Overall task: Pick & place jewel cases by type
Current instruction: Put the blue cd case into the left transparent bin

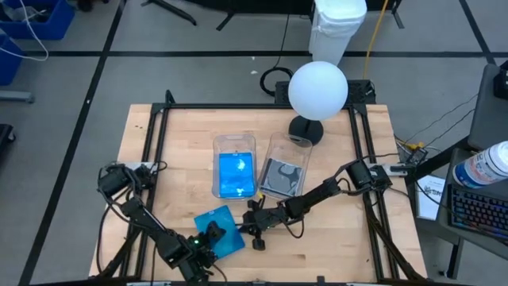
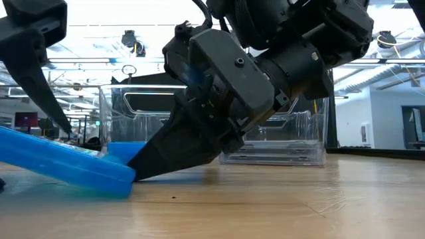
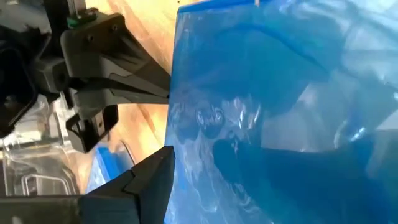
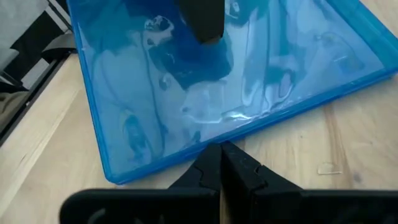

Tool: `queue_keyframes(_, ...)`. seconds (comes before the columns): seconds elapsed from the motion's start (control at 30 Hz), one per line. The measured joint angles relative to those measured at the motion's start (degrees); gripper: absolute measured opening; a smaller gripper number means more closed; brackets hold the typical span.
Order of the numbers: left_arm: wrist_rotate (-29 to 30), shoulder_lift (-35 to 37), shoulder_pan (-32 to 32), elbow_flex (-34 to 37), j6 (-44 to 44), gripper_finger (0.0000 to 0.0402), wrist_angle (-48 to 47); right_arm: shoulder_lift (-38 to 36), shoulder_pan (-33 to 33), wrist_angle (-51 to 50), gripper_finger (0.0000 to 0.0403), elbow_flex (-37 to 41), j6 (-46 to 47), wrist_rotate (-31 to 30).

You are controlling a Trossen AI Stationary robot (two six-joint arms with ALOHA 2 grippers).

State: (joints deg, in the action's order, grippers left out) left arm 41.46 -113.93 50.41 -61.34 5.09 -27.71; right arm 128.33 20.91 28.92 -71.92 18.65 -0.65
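1. Left gripper [image 1: 213, 237]: positioned near the table's front edge, left of centre. Its fingers stand apart across a blue jewel case [image 1: 220, 229]; one finger [image 4: 202, 18] presses on the case's top face. A secure clamp cannot be confirmed.
2. Blue jewel case: lies near the front edge, tilted, with one edge raised and the other on the table [image 1: 341, 238], as the low view shows.
3. Right gripper [image 1: 252, 230]: fingers together, holding nothing. The closed tips [image 4: 221, 163] rest on the table, touching or just beside the case's lower edge.
4. Risk: if the right gripper pushes further, the case could slide out from under the left finger, or drop flat.
5. Risk: if the left gripper closes off-centre on the thin plastic, the case could pivot or spring loose.
6. Left tub [image 1: 235, 168], mid-table: holds blue cases.
7. Right tub [image 1: 285, 168], beside it: holds a dark grey case [image 1: 282, 178].
8. Judgement: the blue case belongs in the left tub; a poor grip could drop it short.
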Motion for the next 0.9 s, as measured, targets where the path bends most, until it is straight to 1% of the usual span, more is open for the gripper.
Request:
queue_keyframes(0.1,0.5,0.4,1.0,0.0,-2.2,0.0247,-1.7,0.0,0.1,-0.1,0.0,0.0,-0.1,-0.9)
queue_keyframes(0.2,0.2,0.5,2.7,0.0,-1.6,0.0209,-2.6,0.1,0.2,-0.2,0.0,0.0,-1.4,-2.1)
queue_keyframes(0.27,-0.2,0.8,4.3,0.0,-0.2,0.017,-3.1,0.1,0.2,0.0,0.0,0.0,-1.9,-2.2)
queue_keyframes(0.33,1.2,1.1,5.9,0.0,0.4,0.0124,-3.5,0.1,0.2,0.5,0.0,0.0,-2.0,-2.3)
queue_keyframes(0.47,7.5,1.2,8.8,-1.8,-1.4,0.003,-7.6,0.2,0.3,2.9,0.0,0.0,-3.4,-2.1)
queue_keyframes(0.5,8.9,1.1,9.7,-2.4,-2.3,0.0019,-9.3,0.3,0.3,4.1,0.0,0.1,-3.8,-1.7)
queue_keyframes(0.57,10.1,1.0,11.2,-4.6,-3.5,0.0017,-13.4,0.0,0.4,6.9,0.0,0.2,-4.7,-1.2)
queue_keyframes(0.67,13.1,1.1,13.4,-8.1,-2.8,0.0034,-17.3,-1.2,0.5,13.3,0.0,0.2,-4.8,-0.5)
queue_keyframes(0.77,17.8,1.1,15.5,-10.9,1.5,0.0038,-19.4,-2.7,0.2,18.4,0.0,0.1,-3.8,3.9)
queue_keyframes(0.83,21.8,1.1,16.9,-12.7,5.1,0.0029,-19.6,-4.2,0.1,20.0,0.0,0.1,-1.8,7.5)
queue_keyframes(0.9,25.5,1.2,18.0,-14.2,9.5,0.0017,-19.4,-6.2,0.1,21.1,0.0007,0.1,0.6,8.7)
